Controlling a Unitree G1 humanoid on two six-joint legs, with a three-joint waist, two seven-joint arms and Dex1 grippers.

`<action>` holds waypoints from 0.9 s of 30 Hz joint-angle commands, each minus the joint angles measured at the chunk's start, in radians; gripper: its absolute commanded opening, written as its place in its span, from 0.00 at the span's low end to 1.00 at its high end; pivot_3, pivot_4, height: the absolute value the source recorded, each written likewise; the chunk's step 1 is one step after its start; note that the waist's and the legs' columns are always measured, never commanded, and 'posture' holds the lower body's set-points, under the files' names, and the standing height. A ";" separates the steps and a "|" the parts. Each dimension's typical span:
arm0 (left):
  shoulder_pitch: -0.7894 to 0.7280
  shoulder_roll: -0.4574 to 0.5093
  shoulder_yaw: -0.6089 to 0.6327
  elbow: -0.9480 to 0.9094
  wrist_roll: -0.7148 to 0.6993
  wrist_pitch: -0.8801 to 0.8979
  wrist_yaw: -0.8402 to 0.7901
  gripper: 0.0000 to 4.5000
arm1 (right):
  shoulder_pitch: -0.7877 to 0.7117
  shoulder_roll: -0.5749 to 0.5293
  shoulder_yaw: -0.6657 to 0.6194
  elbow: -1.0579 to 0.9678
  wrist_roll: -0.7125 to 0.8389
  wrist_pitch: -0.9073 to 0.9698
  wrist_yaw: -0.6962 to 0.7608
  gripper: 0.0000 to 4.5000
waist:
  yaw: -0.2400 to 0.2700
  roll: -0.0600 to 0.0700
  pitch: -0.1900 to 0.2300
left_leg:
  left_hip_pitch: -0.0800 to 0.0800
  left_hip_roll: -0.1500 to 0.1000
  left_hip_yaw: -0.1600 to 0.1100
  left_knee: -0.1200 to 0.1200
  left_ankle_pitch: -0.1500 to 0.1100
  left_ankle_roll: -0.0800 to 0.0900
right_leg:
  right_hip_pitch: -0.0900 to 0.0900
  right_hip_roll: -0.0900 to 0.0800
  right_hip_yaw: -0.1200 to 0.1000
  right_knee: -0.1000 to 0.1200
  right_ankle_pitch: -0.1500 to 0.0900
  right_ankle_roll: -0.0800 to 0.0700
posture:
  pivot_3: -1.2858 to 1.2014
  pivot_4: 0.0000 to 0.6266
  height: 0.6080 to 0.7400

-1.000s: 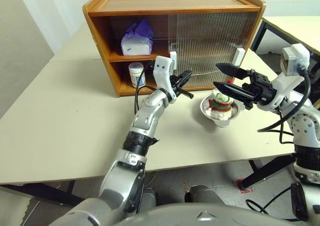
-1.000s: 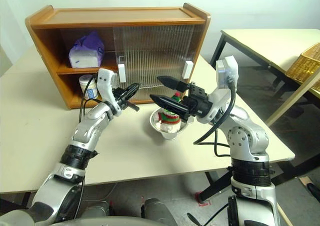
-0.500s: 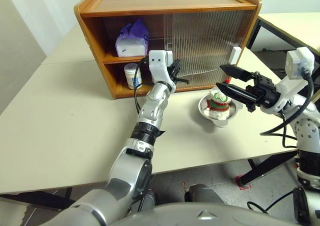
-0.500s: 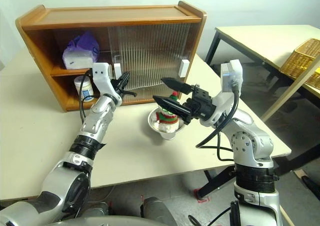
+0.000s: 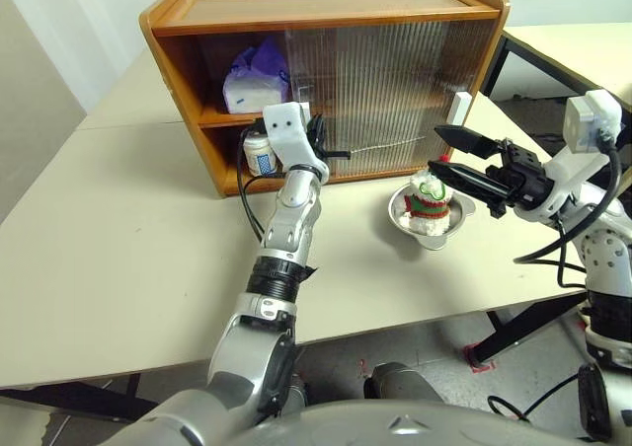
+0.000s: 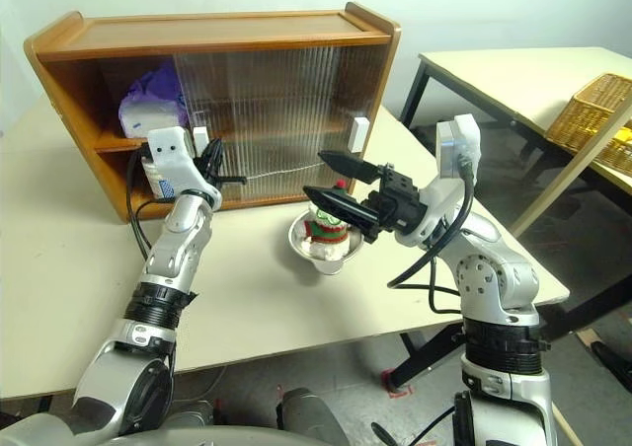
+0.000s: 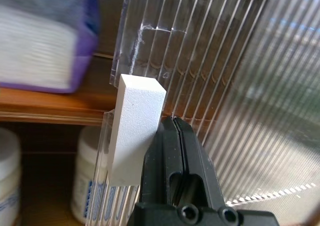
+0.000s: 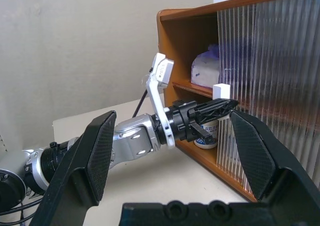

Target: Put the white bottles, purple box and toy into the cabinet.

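Item: white fluffy plush toy (image 5: 429, 200) in steel bowl (image 5: 407, 221), uncollected.
We note our right gripper (image 5: 446, 155), fingers spread, hovering at its one o'clock, nearer than our left gripper (image 7: 176, 136), pinched together against the cabinet's white handle (image 7: 134, 131).

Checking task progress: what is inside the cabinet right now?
In the cabinet, the purple box sits on the upper shelf and white bottles stand below. Whatever lies behind the ribbed sliding doors cannot be made out.

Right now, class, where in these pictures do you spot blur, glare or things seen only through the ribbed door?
Left wrist view: the purple box is blurred, and bright glare streaks the ribbed door. Left eye view: the door's ribs smear the shelves behind them. Right wrist view: its own fingers loom dark and soft.
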 commanded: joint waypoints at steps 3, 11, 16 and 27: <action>0.029 0.035 0.064 -0.047 0.015 0.029 0.081 0.01 | -0.019 -0.001 0.018 0.011 -0.008 0.004 0.008 1.00 | 0.000 0.000 0.000 | 0.002 0.001 0.000 0.000 0.000 0.000 | 0.001 0.000 0.000 0.000 0.001 -0.001 | 0.47 0.00 1.00; 0.060 0.058 0.097 -0.112 0.019 0.049 0.139 0.01 | -0.035 0.008 0.029 0.035 -0.017 -0.005 0.018 1.00 | 0.004 0.001 0.001 | 0.009 0.001 0.000 0.000 -0.006 -0.011 | 0.007 0.001 0.000 0.001 0.001 -0.001 | 0.47 0.00 1.00; 0.075 0.079 0.130 -0.135 0.013 0.056 0.170 0.01 | -0.043 0.012 0.033 0.046 -0.022 -0.010 0.026 1.00 | 0.021 0.001 0.001 | 0.008 0.000 0.000 0.000 -0.005 -0.010 | 0.006 0.000 0.001 0.001 0.001 -0.001 | 0.48 0.00 1.00; 0.087 0.123 0.193 -0.153 0.009 0.054 0.218 0.01 | -0.050 0.016 0.036 0.056 -0.028 -0.009 0.037 1.00 | 0.043 0.001 0.001 | 0.009 0.001 0.000 -0.002 -0.005 -0.009 | 0.005 0.001 0.001 0.000 0.001 -0.003 | 0.48 0.00 1.00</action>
